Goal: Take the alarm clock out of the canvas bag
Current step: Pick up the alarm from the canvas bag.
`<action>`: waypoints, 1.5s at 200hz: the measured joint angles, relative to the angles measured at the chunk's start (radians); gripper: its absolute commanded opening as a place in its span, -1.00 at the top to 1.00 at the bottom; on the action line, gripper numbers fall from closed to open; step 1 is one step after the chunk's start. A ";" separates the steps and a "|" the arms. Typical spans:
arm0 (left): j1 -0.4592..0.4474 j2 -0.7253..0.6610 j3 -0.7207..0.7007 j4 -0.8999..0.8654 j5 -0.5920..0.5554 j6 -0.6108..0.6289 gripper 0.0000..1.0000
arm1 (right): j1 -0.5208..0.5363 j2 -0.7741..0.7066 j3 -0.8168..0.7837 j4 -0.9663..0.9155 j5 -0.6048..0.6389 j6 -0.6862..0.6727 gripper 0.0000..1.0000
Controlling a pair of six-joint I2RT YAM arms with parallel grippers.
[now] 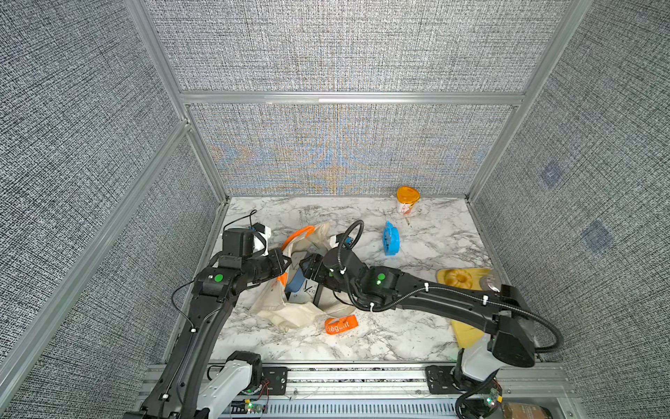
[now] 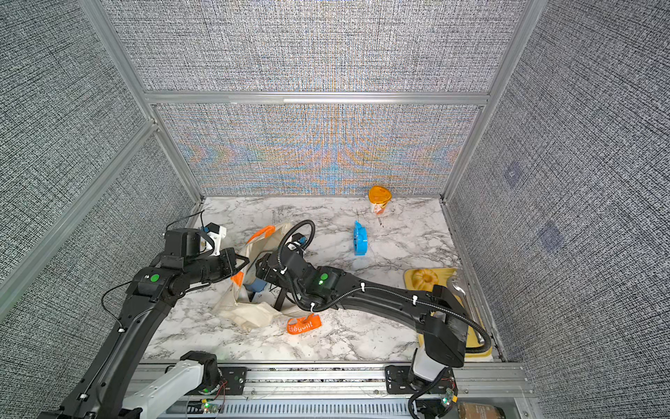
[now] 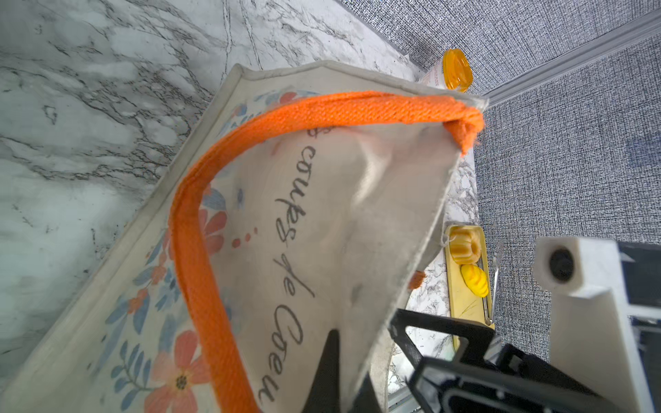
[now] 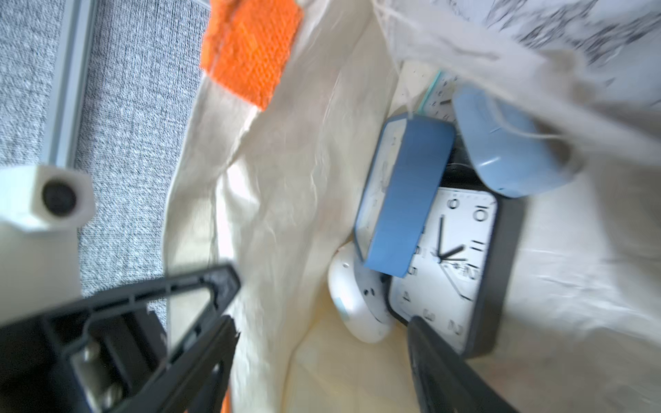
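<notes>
My right claw [image 4: 322,300] gapes wide and empty, just inside the canvas bag [image 4: 286,161]. Below it, on the bag's floor, lies the alarm clock [image 4: 454,257]: black square frame, smooth hard plastic. Light and slippery, I judge, so I'd pinch its flat sides. A blue clock [image 4: 404,193] stands on edge across its face. Further off, my left claw [image 3: 365,332] is clamped on the limp, coarse-woven rim beside the orange strap [image 3: 200,250].

Bright, even light; moiré on back wall; right-wrist view motion-blurred.
</notes>
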 measured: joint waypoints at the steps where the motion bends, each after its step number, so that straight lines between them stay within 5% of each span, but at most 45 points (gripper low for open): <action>1: 0.000 0.000 0.000 0.000 0.000 0.000 1.00 | 0.000 -0.002 0.000 -0.003 0.000 -0.004 -0.53; 75: 0.000 0.006 0.026 -0.008 -0.004 0.005 1.00 | 0.003 -0.035 0.011 -0.180 -0.109 -0.566 -0.51; 109: 0.000 0.018 0.046 -0.008 -0.004 0.005 1.00 | -0.023 0.074 0.079 -0.189 -0.184 -0.667 -0.53; 191: 0.000 0.009 0.028 -0.008 -0.001 0.011 1.00 | -0.071 0.333 0.232 -0.151 -0.296 -0.398 -0.62; 244: 0.000 0.007 0.003 0.018 0.008 0.013 1.00 | -0.081 0.380 0.215 -0.115 -0.257 -0.180 -0.63; 300: 0.000 -0.021 -0.058 0.053 0.035 0.028 1.00 | -0.093 0.432 0.250 -0.038 -0.202 -0.114 -0.62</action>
